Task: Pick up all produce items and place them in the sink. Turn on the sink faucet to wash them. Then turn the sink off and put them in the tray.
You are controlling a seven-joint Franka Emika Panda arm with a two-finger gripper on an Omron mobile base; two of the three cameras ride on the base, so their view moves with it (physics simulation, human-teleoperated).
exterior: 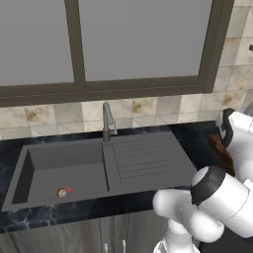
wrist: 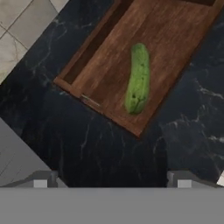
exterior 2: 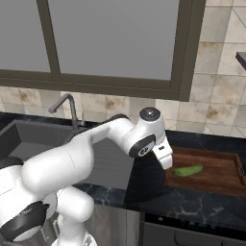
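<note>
A green cucumber point(wrist: 138, 78) lies on the slats of the brown wooden tray point(wrist: 175, 39), also seen as the cucumber point(exterior 2: 187, 170) in the tray point(exterior 2: 211, 178) at the right of the counter. My gripper point(wrist: 113, 180) hangs open and holds nothing, over the dark counter just off the tray's near corner; the gripper point(exterior 2: 166, 161) sits left of the cucumber, apart from it. A small round tan item point(exterior: 62, 193) rests on the floor of the dark grey sink point(exterior: 54, 160) beside the red drain mark. The faucet point(exterior: 106, 121) stands behind the basin, with no water visible.
Black marble counter point(wrist: 100, 144) surrounds the tray and sink. The ridged drainboard point(exterior: 143, 155) lies between basin and tray. A tiled wall and a large window run behind. My arm's elbow point(exterior 2: 144, 137) arches over the drainboard.
</note>
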